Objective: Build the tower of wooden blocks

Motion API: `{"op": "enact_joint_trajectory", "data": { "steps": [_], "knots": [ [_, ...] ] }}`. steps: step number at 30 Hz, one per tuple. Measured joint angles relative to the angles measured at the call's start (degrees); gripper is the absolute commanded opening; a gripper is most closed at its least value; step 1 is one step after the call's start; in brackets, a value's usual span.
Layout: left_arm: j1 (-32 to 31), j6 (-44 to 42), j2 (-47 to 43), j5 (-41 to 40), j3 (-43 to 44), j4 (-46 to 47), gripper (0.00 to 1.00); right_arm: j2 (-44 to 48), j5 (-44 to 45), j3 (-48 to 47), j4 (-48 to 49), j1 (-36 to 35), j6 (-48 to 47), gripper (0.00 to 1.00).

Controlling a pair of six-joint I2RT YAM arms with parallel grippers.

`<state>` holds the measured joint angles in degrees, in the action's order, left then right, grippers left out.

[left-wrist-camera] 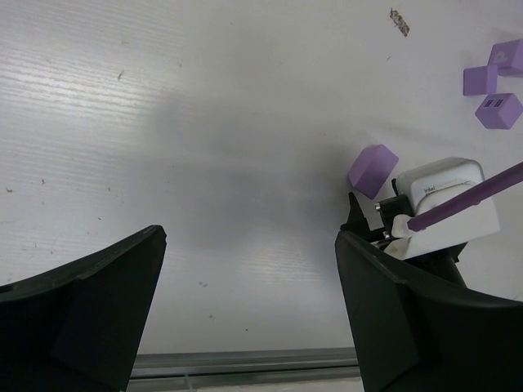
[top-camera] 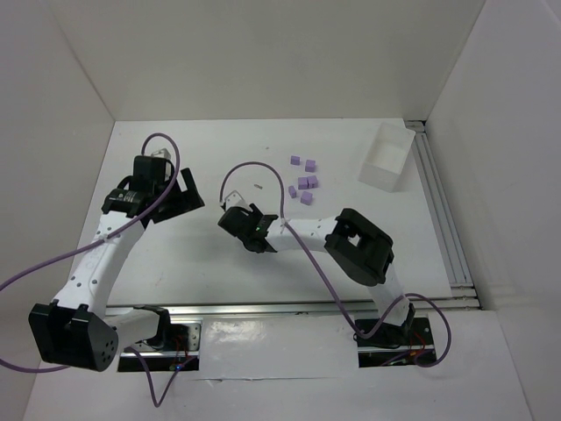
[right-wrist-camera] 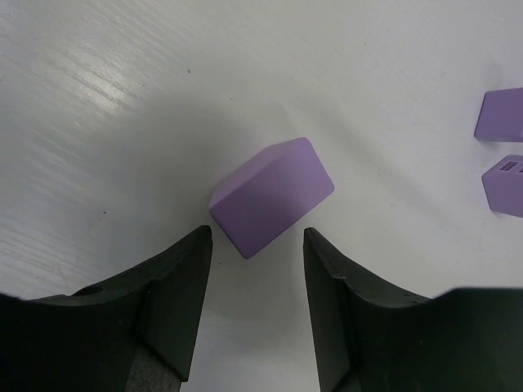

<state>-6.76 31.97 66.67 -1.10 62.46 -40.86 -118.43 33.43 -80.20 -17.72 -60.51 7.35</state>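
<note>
One lilac block (right-wrist-camera: 271,196) askew at mouth of right gripper (right-wrist-camera: 257,238); jaws half-spread, gripping nothing.

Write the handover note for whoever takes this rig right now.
Left tool: open, empty, above the table.
Right tool: open and low over one lilac block. The block lies askew at the fingertips and is not gripped.
Other blocks: loose on the table near the white tray.
Done: nothing stacked, no tower visible.
Left: grip this block, place it, then stack the others on it.
</note>
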Motion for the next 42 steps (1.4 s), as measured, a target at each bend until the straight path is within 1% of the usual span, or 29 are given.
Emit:
{"op": "enact_joint_trajectory", "data": {
  "steps": [8,16,19,20,24,26,28,31,33,34,41,42],
  "knots": [
    [0.0,0.0,0.0,0.39,-0.02,0.68,0.98,-0.66,0.17,-2.12,0.09,0.02,-2.89,0.56],
    [0.0,0.0,0.0,0.72,-1.01,1.46,0.98,-3.85,0.46,-5.62,0.28,1.09,-4.92,0.56],
    [0.0,-0.02,0.0,0.87,-1.01,1.49,0.98,-4.09,0.39,-5.92,0.37,1.79,-5.33,0.65],
    [0.0,-0.02,0.0,0.92,-1.01,1.49,0.98,-4.07,0.0,-5.92,0.44,2.03,-5.35,0.7],
    [0.0,-0.02,0.0,0.96,-1.01,1.49,0.98,-4.0,-2.75,-5.9,0.81,3.19,-5.44,0.7],
    [0.0,-0.02,0.0,0.96,-1.01,1.49,0.98,-3.93,-3.98,-5.9,1.07,3.54,-5.33,0.68],
    [0.0,-0.04,0.0,0.98,-1.01,1.49,0.98,-3.93,-4.74,-5.81,1.36,3.8,-5.29,0.63],
    [0.0,-0.04,0.0,0.96,-1.01,1.49,0.98,-3.89,-5.57,-5.6,1.73,3.93,-5.2,0.63],
    [0.0,-0.02,0.0,0.96,-1.01,1.49,0.98,-3.85,-6.23,-5.57,1.86,3.93,-5.07,0.6],
    [0.0,-0.04,0.0,0.96,-1.01,1.49,0.98,-3.85,-6.6,-5.55,1.88,3.96,-4.96,0.6],
    [0.0,-0.02,0.0,0.98,-1.01,1.49,0.98,-2.89,-10.23,-3.96,3.06,5.07,-3.56,0.46],
    [0.0,-0.04,0.0,0.98,-1.01,1.49,0.98,-2.78,-10.64,-3.78,3.26,5.38,-3.34,0.46]
  ]
}}
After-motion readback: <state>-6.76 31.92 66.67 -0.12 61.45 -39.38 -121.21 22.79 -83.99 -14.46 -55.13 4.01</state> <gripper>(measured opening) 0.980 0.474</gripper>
